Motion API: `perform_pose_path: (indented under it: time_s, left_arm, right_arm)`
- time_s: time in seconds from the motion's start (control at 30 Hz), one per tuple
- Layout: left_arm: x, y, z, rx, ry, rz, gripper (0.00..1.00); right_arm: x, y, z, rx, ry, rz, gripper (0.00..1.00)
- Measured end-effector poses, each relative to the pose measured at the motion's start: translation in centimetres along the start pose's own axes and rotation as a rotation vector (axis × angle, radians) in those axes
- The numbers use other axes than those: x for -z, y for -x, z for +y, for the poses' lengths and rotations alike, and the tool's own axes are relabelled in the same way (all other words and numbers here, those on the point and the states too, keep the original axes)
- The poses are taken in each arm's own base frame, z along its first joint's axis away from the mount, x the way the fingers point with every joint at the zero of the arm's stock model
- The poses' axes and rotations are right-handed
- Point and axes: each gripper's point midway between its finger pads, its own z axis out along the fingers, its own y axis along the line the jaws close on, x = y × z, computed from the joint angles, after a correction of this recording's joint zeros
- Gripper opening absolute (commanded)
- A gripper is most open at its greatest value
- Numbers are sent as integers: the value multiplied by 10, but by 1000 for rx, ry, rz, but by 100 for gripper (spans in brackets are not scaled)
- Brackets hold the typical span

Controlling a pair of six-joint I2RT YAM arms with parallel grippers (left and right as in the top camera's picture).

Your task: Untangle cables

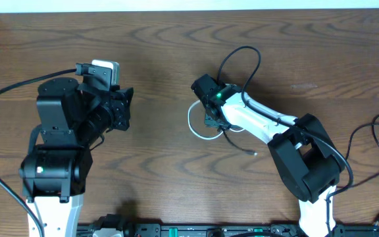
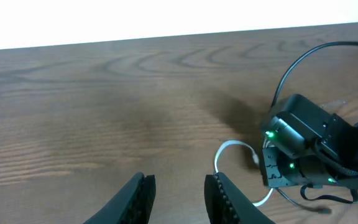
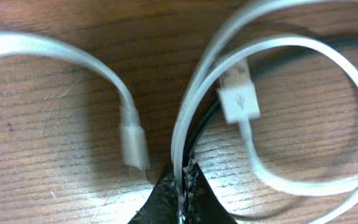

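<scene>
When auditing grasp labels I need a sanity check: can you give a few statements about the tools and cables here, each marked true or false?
1. The right tool is shut on the white cable. True.
2. The left tool grips a black cable. False: it is open and holds nothing.
3. Two white plug ends show in the right wrist view. True.
4. The white cable lies stretched out straight. False: it curls in loops around the right tool.
</scene>
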Motion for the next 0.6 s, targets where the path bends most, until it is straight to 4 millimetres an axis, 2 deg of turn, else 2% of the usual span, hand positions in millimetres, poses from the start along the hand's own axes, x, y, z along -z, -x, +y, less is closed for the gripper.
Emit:
perform_pose_path:
  time_s: [0.17,0.3,0.4,0.6]
  left_arm:
    - [2,-1,0,1,0,2,32]
    - [2,-1,-1,1,-1,4,32]
    - [2,-2,-1,1,-1,5,32]
    - [2,-2,-1,9,-1,5,32]
  right_arm:
    - [3,-3,0,10,2,24,1]
    - [21,4,1,40,10,38,1]
    - [55,23,1,48,36,12,1]
    - [162,69,-8,31,160,-146,1]
